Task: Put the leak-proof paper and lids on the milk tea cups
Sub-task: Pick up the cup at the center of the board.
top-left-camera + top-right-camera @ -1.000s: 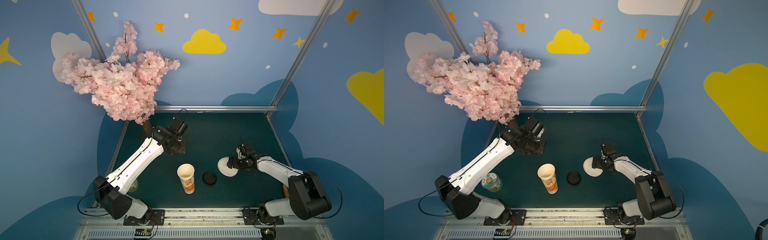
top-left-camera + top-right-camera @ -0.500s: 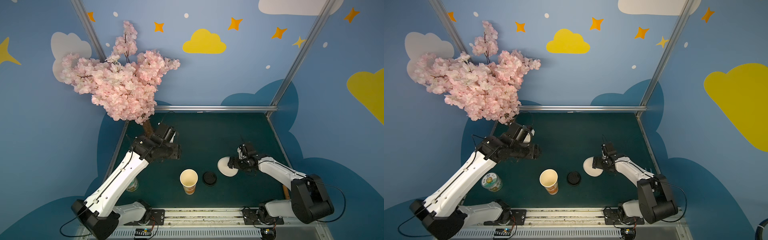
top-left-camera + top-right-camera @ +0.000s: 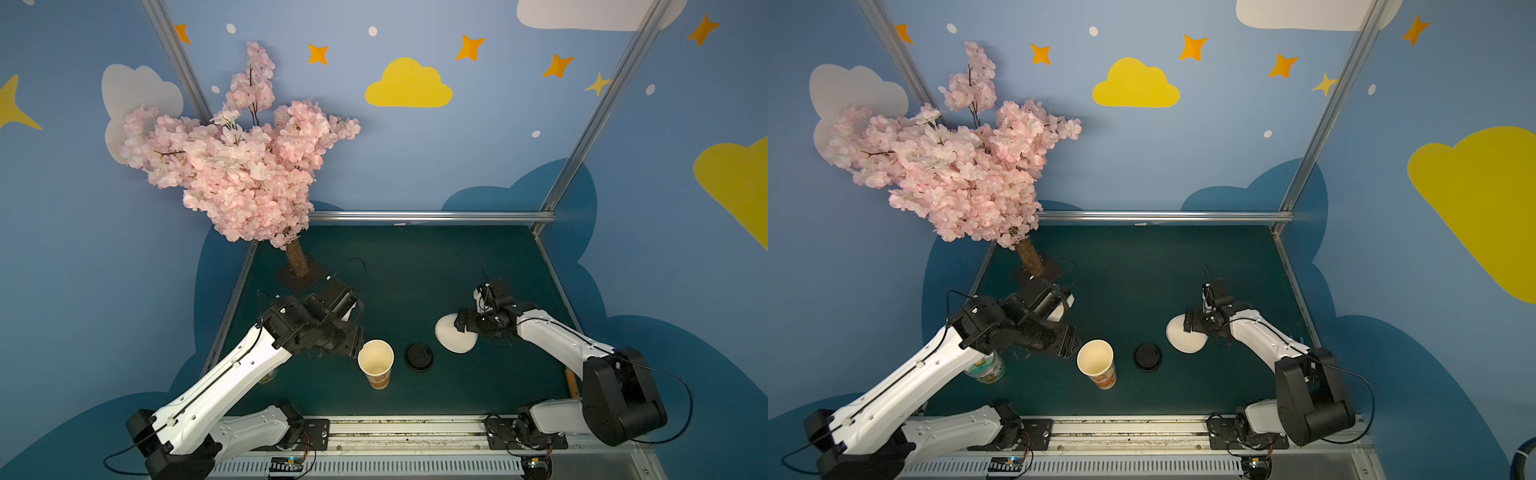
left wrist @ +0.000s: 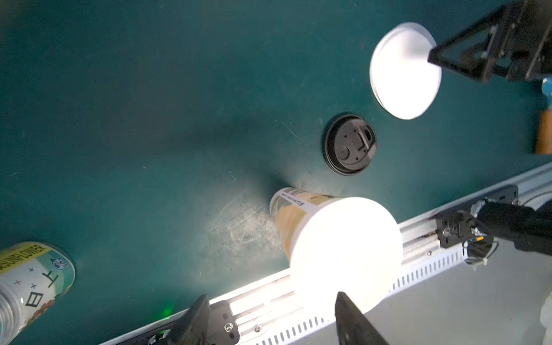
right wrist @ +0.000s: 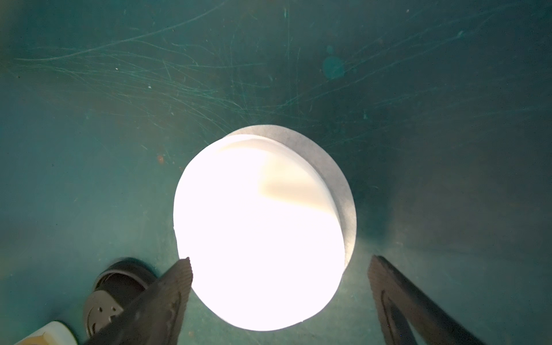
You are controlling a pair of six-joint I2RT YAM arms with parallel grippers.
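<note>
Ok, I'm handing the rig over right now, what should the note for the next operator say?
Left claw: open, empty, close beside the milk tea cup at its rim.
Right claw: open, empty, over the white pile of sheets, jaws either side of it.
Cup upright, mouth uncovered; black lid between cup and pile.
Done: nothing on the cup yet.
Left: take the single thin sheet jutting from the pile's edge, lay it over the cup's mouth.

Top views: evenly lit, corners bowed | wrist views: dim mat (image 4: pixel 149 119), cup (image 4: pixel 343 254) and paper pile (image 5: pixel 260 233) blown out white, soft shadows
</note>
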